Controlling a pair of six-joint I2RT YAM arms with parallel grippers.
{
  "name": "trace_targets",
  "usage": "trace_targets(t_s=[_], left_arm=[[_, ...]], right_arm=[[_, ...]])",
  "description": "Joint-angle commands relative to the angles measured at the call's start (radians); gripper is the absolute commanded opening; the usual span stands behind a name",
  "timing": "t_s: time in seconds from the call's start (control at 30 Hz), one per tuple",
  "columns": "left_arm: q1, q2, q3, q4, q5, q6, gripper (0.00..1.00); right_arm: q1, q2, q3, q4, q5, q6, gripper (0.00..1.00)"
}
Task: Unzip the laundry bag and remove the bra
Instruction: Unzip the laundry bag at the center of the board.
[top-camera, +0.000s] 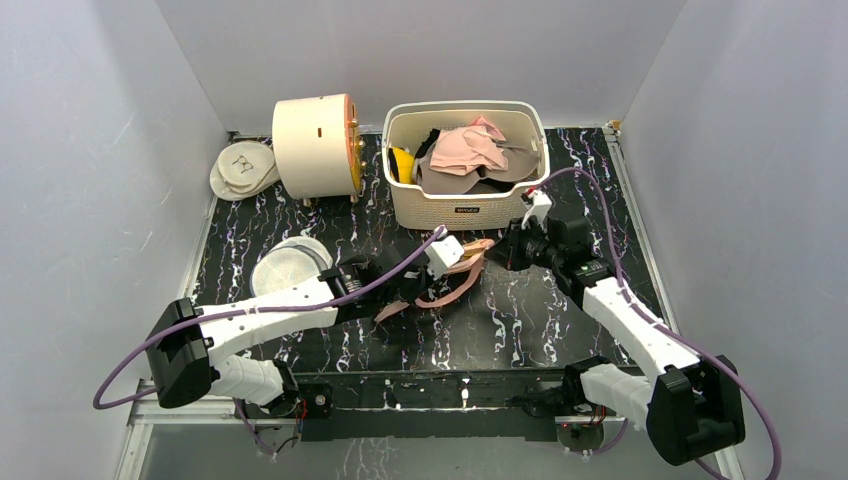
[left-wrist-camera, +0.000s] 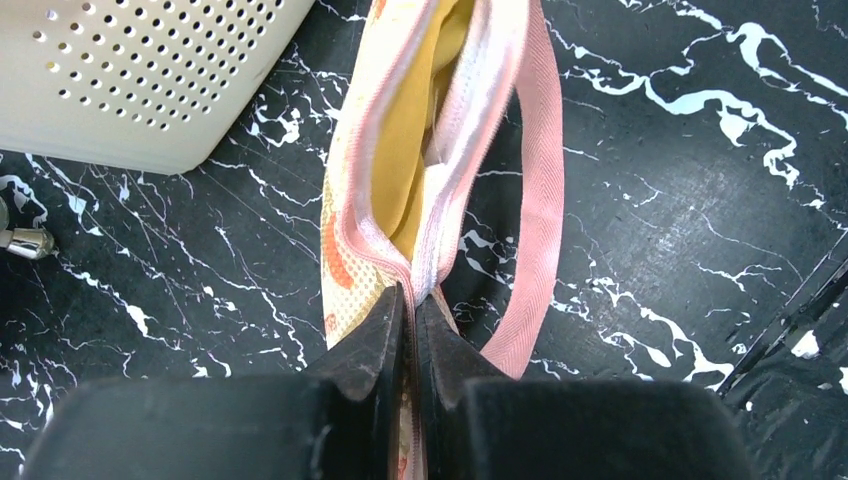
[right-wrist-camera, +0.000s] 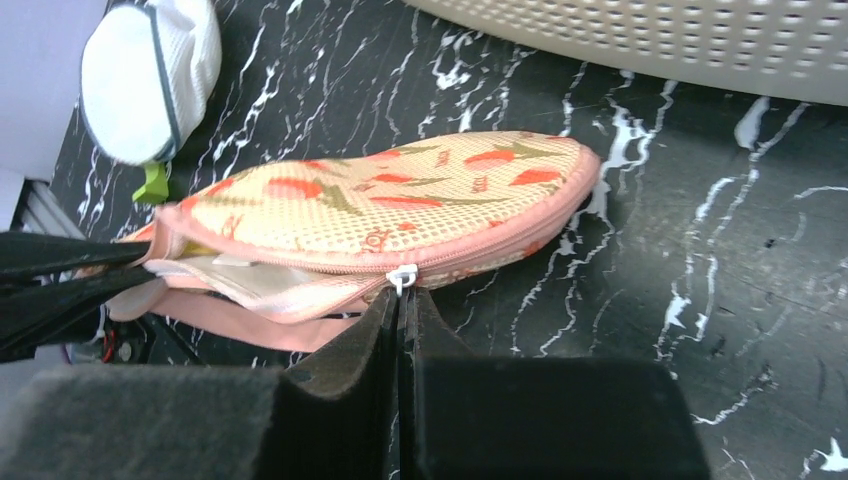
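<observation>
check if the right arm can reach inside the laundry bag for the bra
Probably not yet. The right fingers are shut on the zipper pull, and the laundry bag is unzipped only that far; the left fingers pinch its open end, where yellow fabric shows.

Overhead view of the cell that I operate from afar. The table is a black, marble-patterned sheet with white and faint violet veins. It is enclosed on three sides by plain pale grey panels: the left wall, the back wall and the right wall. These meet the sheet along its sides and far edge. A silver metal rail frames the near left corner. The lighting is even and diffuse, and I see only soft shadows. In the wrist views, the same veined surface shows fine scratches and a dull sheen.
</observation>
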Motion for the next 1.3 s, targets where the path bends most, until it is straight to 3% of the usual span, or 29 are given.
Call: trace_targets(t_s=[0.0,0.23,0.33,0.53,0.63,0.73,1.03,1.13,1.27], left_arm=[[0.002,-0.003,0.048,-0.025,0.015,0.009,0.10],[0.001,-0.039,0.030,-0.008,0.094,0.016,0.51],[0.001,-0.071,0.015,0.014,0.137,0.016,0.61],[0.001,-0.084,0.005,0.033,0.110,0.006,0.64],[0.001,-0.073,0.018,0.023,0.064,-0.008,0.54],[0.001,-0.107,0.006,0.035,0.062,0.006,0.54],[0.001,-0.300,-0.106,0.174,-0.060,0.032,0.69],[0.001,-0.270,-0.102,0.178,-0.026,0.047,0.75],[0.000,-0.159,-0.077,0.170,0.132,0.099,0.72]], right_arm=[[0.075,-0.012,0.003,0.051,-0.050,-0.037,0.00],[0.200,-0.021,-0.025,0.126,-0.049,-0.005,0.00],[0.244,-0.014,-0.030,0.147,-0.034,0.011,0.00],[0.322,-0.007,-0.034,0.181,-0.005,0.039,0.00],[0.337,-0.005,-0.035,0.184,0.009,0.037,0.00],[0.337,-0.014,-0.036,0.177,0.032,0.037,0.00],[0.335,-0.064,-0.039,0.138,0.118,0.011,0.00],[0.336,-0.066,-0.031,0.124,0.113,-0.005,0.00],[0.337,-0.053,-0.021,0.118,0.063,-0.030,0.00]])
